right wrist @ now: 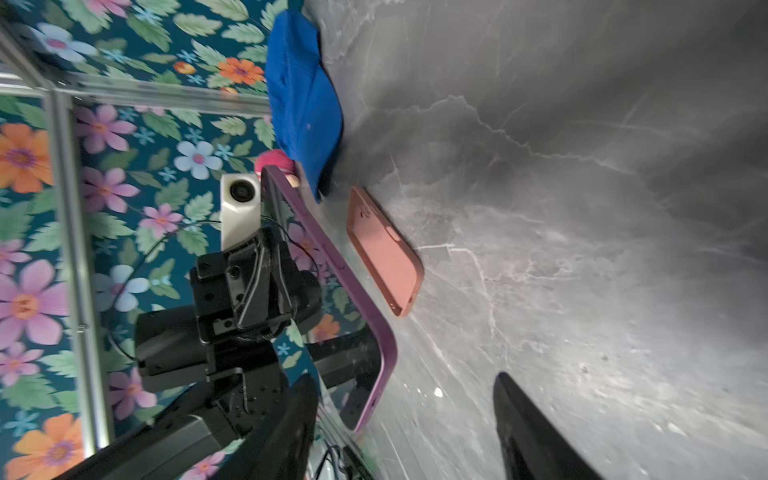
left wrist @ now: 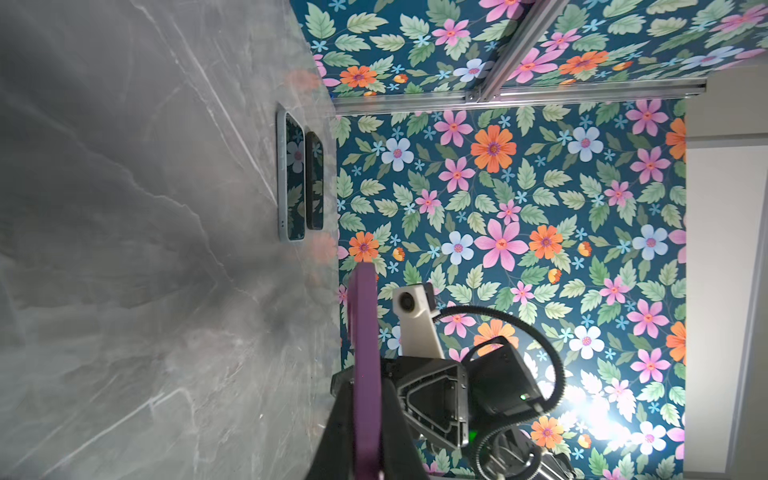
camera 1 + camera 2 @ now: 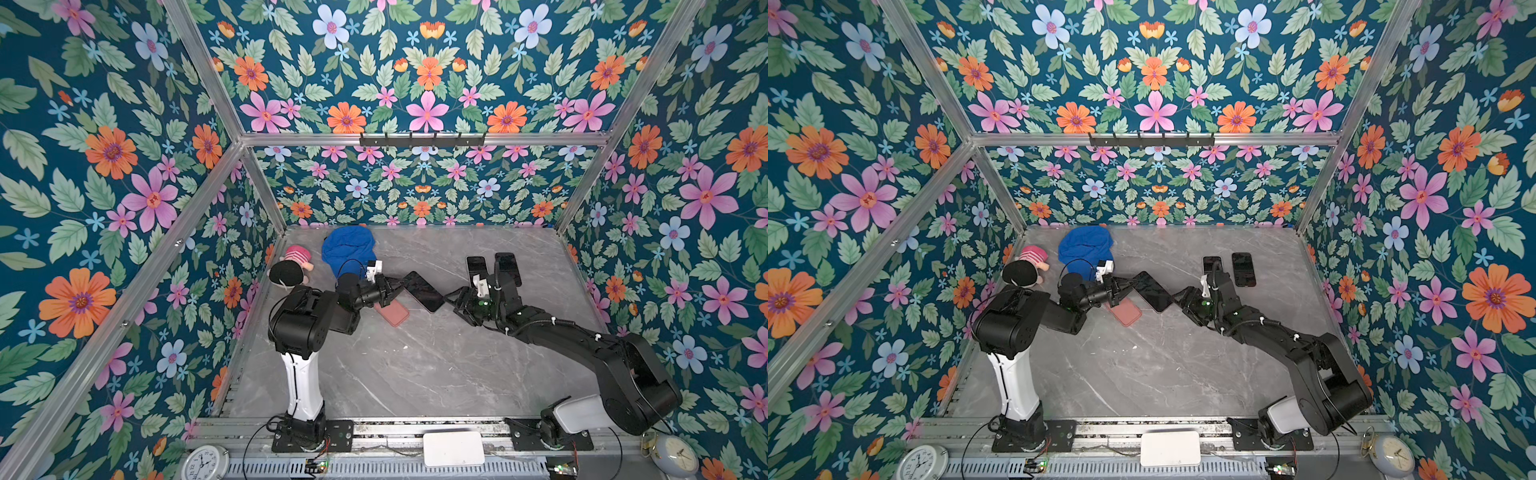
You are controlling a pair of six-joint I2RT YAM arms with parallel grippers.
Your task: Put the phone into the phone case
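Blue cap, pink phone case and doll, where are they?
blue cap (image 3: 348, 249): in a top view, middle of its crown.
pink phone case (image 1: 384, 249): right wrist view, middle of its flat face.
doll (image 3: 297, 254): in a top view, on its pink striped part.

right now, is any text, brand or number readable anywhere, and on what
none reads clearly.
white clock: dial numerals, too small to quote.
pale blue clock: dial marks, too small.
white box: tiny mark, unreadable.
phone, pink case: no print visible.
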